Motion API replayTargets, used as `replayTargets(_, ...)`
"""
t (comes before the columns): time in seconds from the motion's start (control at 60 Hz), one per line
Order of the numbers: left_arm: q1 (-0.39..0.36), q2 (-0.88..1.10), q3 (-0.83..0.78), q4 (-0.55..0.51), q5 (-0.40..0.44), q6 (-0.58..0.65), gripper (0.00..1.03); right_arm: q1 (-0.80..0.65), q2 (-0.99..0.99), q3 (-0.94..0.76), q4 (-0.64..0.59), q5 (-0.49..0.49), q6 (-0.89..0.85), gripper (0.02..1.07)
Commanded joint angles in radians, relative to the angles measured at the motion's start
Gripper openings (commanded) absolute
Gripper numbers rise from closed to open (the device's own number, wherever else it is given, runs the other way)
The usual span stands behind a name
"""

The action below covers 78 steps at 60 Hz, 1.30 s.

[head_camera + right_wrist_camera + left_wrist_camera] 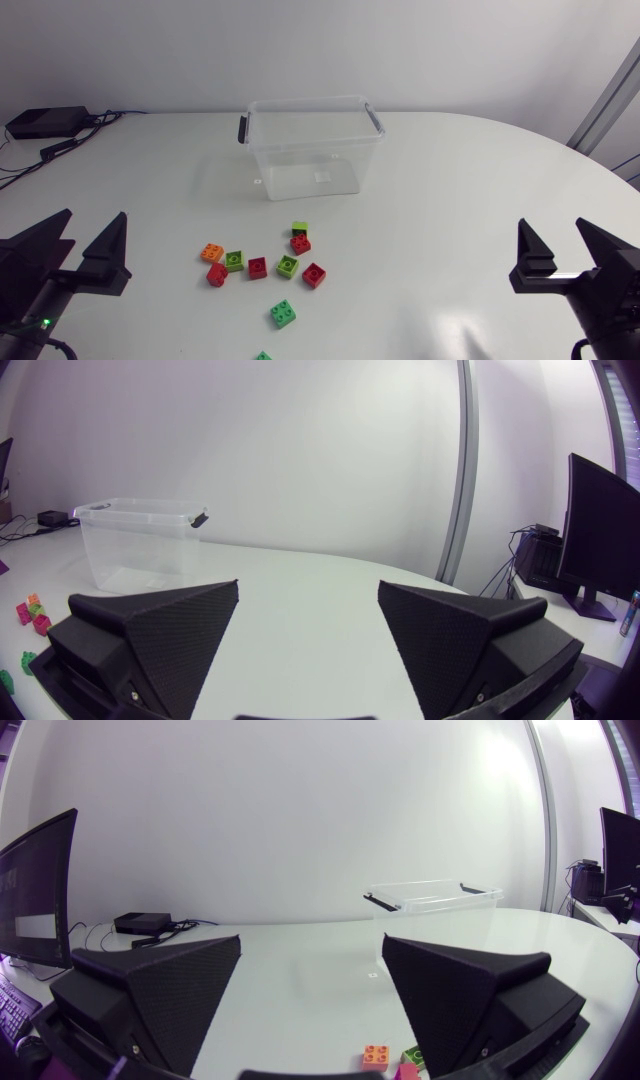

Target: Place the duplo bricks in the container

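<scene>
The left gripper (95, 225) sits at the tabletop's near left corner, its two fingers spread wide with nothing between them. The right gripper (551, 236) sits at the near right corner, likewise spread wide and holding nothing.

Ten duplo bricks lie between them, near the middle of the near edge. All are small square blocks, not all with studs up.
- Four are red: one red brick (217, 274) sits just beside the single orange brick (212, 252).
- Five are green in differing shades: one green brick (283, 314) lies apart, closer to the near edge, and another (262, 356) is cut off at that edge.
- A lime brick (300, 229) touches a red one (300, 243).

One container (300, 165) stands well apart from the bricks, toward the middle of the far edge. It is a clear plastic box, open at the top, with dark handle clips at both ends.
</scene>
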Motion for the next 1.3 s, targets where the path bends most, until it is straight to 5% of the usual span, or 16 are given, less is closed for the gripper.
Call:
replayTargets(0.0, 0.005, -0.023, -0.017, -0.001, 0.009, -0.021, 0.99, 0.012, -0.007, -0.037, -0.022, -0.006, 0.019, 1.03)
replayTargets(0.817, -0.003, -0.026, -0.008, 0.002, 0.009, -0.012, 0.96, 0.026, -0.007, -0.037, -0.022, -0.006, 0.003, 1.03)
replayTargets(1.283, -0.021, 0.224, 0.259, -0.100, 0.009, -0.029, 0.96, 0.035, 0.099, 0.101, -0.037, -0.006, 0.002, 1.03)
